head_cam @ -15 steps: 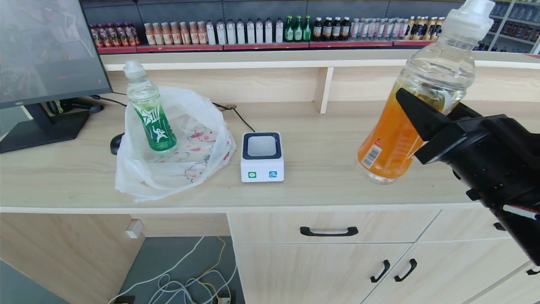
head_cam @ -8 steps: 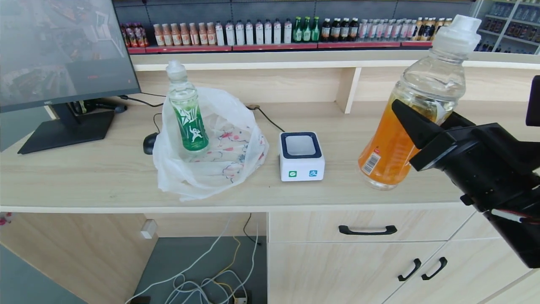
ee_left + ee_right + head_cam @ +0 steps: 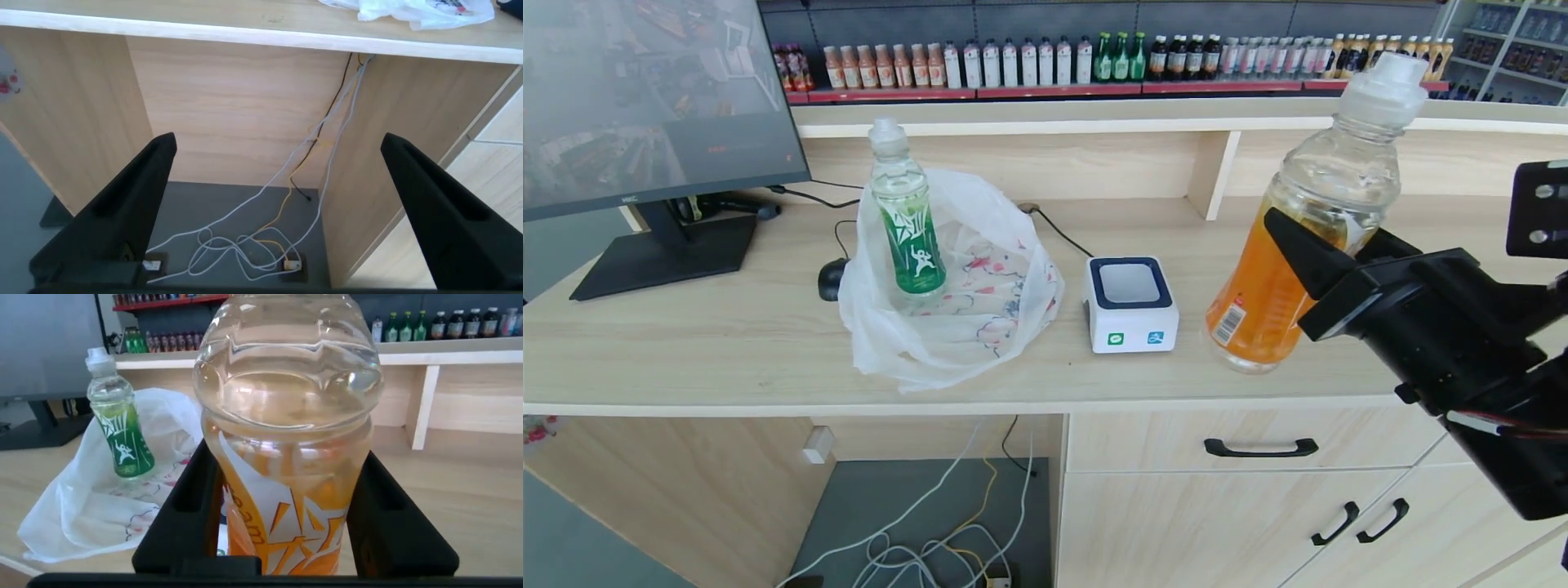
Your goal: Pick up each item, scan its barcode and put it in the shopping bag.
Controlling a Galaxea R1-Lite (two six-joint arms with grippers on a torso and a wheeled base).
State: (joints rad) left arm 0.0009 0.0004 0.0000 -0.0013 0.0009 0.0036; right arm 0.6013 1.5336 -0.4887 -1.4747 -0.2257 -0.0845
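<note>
An orange drink bottle (image 3: pixel 1282 253) with a white cap is held tilted over the counter, just right of the scanner box (image 3: pixel 1130 304). My right gripper (image 3: pixel 1311 241) is shut on it around its middle; in the right wrist view the black fingers (image 3: pixel 188 506) flank the orange bottle (image 3: pixel 290 457). Its barcode label (image 3: pixel 1227 325) faces front-left. A green bottle (image 3: pixel 907 224) stands upright in the white shopping bag (image 3: pixel 980 318), left of the scanner. My left gripper (image 3: pixel 278 212) hangs open in front of the counter edge, higher than the top, holding nothing.
A monitor (image 3: pixel 645 98) stands at the counter's far left, with a mouse (image 3: pixel 832 279) beside the bag. A raised shelf ledge (image 3: pixel 1094 122) runs along the back. Drawers (image 3: pixel 1258 447) sit under the counter, and cables (image 3: pixel 261 237) lie on the floor.
The head camera has turned, shifting the whole scene rightward. Relative to the counter, my right gripper has carried the orange bottle left and lower, closer to the scanner box.
</note>
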